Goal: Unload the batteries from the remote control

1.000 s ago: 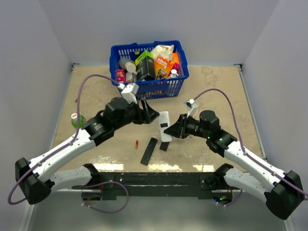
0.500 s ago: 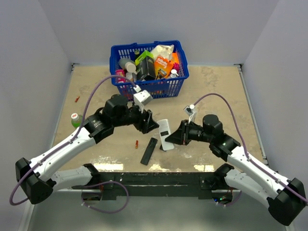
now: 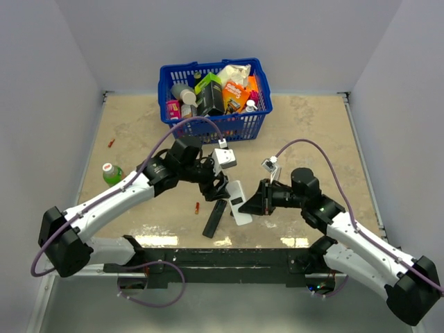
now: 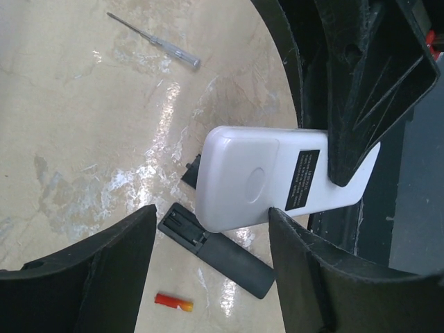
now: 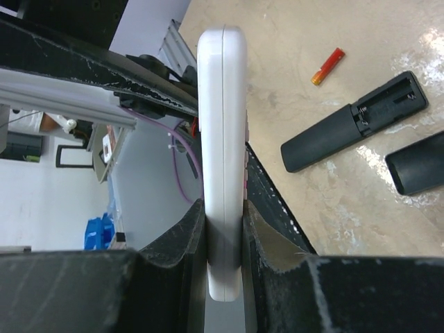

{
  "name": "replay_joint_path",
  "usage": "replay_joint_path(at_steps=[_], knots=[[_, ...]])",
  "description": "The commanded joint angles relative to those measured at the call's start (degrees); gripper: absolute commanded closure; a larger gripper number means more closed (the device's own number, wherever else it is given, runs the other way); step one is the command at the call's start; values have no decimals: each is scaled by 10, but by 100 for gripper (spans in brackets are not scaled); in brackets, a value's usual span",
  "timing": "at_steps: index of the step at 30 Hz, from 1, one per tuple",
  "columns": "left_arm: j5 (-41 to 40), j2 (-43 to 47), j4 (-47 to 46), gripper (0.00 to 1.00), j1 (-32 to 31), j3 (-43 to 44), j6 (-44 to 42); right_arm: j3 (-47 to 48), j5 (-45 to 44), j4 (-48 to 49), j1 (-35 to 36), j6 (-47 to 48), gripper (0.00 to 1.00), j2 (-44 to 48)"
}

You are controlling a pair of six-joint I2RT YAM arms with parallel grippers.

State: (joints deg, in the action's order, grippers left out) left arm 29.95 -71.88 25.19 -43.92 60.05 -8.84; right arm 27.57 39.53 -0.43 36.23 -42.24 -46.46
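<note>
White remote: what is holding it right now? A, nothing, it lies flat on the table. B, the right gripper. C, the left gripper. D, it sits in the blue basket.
B: the right wrist view shows the right gripper clamped on the two faces of the white remote, while the left gripper has its fingers standing apart.
</note>
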Motion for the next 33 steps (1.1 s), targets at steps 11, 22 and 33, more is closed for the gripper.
replay_joint_path(at_steps=[11,22,33], knots=[[56,-100,5,36,0,21,-143,-45,17,64,-1,37,100,-59],[70,-162,35,46,2,45,-195,-54,19,73,-1,56,100,-78],[128,-192,63,44,5,81,-193,-60,16,69,-2,60,100,-72]])
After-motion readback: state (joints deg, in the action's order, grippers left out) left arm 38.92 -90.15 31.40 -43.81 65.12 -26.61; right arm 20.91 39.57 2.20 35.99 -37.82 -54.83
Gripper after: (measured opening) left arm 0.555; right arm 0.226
